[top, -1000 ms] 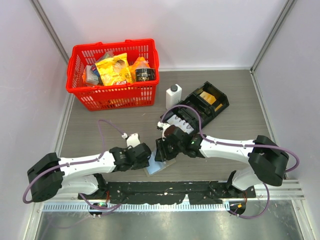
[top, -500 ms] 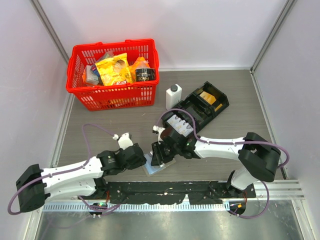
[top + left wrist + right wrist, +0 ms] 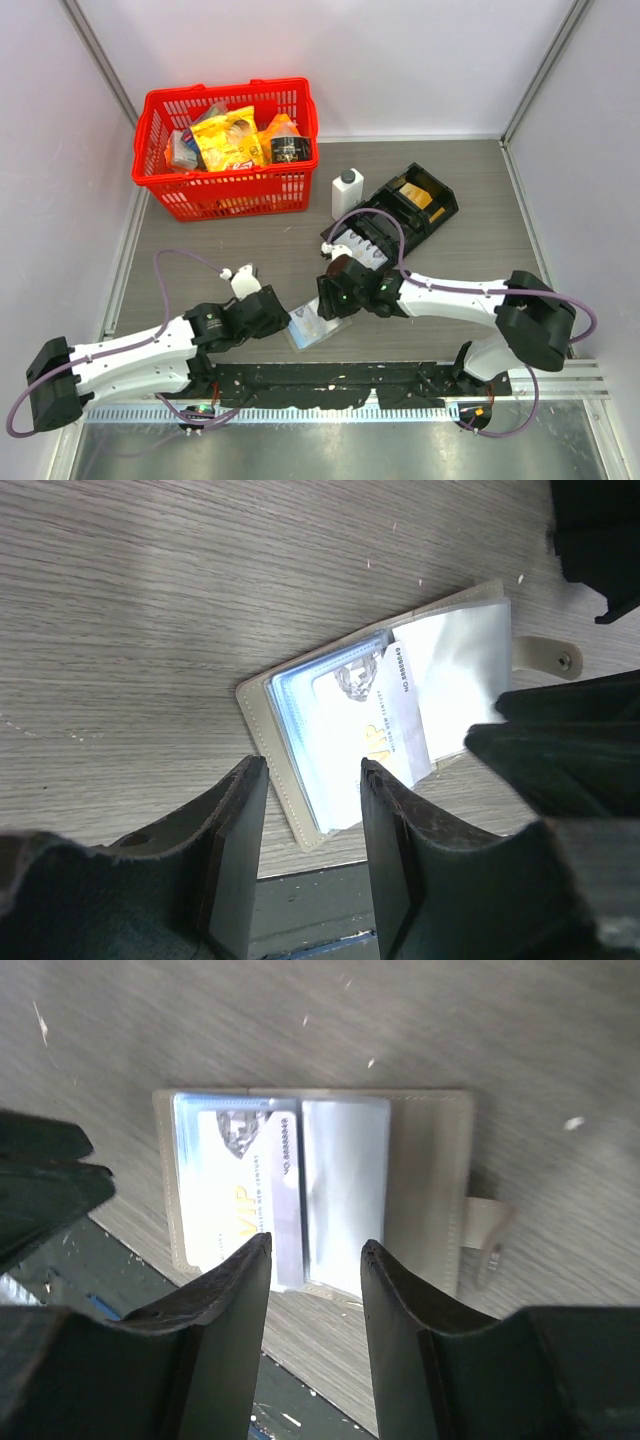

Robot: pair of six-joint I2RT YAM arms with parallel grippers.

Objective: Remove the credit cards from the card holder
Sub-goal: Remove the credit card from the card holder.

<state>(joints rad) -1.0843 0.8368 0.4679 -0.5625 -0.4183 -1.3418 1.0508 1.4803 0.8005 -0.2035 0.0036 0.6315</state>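
While card holder [image 3: 318, 326] lies open, left gripper [image 3: 310, 780] and right gripper [image 3: 315, 1250] half-open, empty, black tray [image 3: 447, 207] behind.

card holder [image 3: 313, 328] | tan bifold, open flat, inner side up | wht VIP card [image 3: 238, 1198] tucked inside

The white card [image 3: 240, 1195] in the open card holder [image 3: 430, 1180] reads "VIP" in gold letters. Along its edge a small line begins "NO.", its digits too fine to read.
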